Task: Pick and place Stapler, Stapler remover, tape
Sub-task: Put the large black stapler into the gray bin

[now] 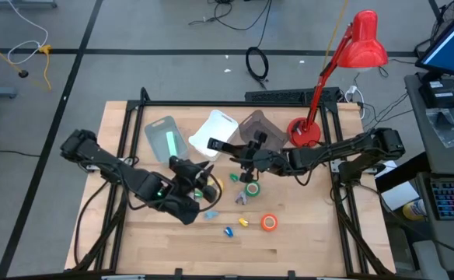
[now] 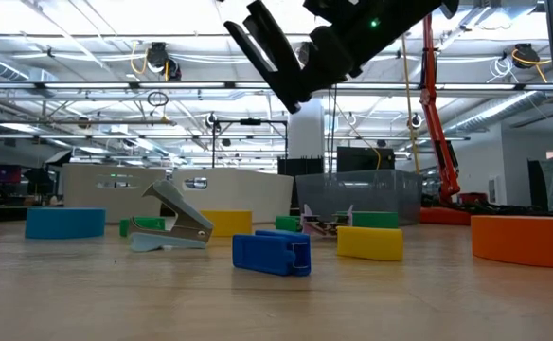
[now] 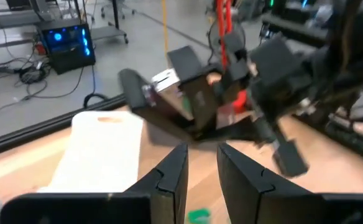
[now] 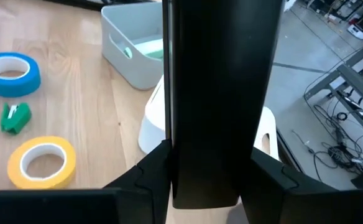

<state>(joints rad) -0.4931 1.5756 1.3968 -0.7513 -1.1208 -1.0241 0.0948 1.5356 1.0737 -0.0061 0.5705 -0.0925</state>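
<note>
Because the black stapler is clamped lengthwise between the right gripper's fingers, it hangs clear of the table, at about 11 o'clock from the table's middle and over the near edge of the white bin. That hold looks chosen to pass it to the left gripper, with the handover not yet made.

At about 9 o'clock from the middle, the left gripper moves with its fingers slightly apart and nothing between them, probably coming to take the stapler.

Tape lies loose on the wood: a green roll near the centre and an orange roll at 5 o'clock. The right wrist view adds a blue roll and a yellow roll, which the left arm mostly hides from above.

Only the low view shows how high the stapler rides, and it makes out the grey staple remover standing among the rolls.
</note>
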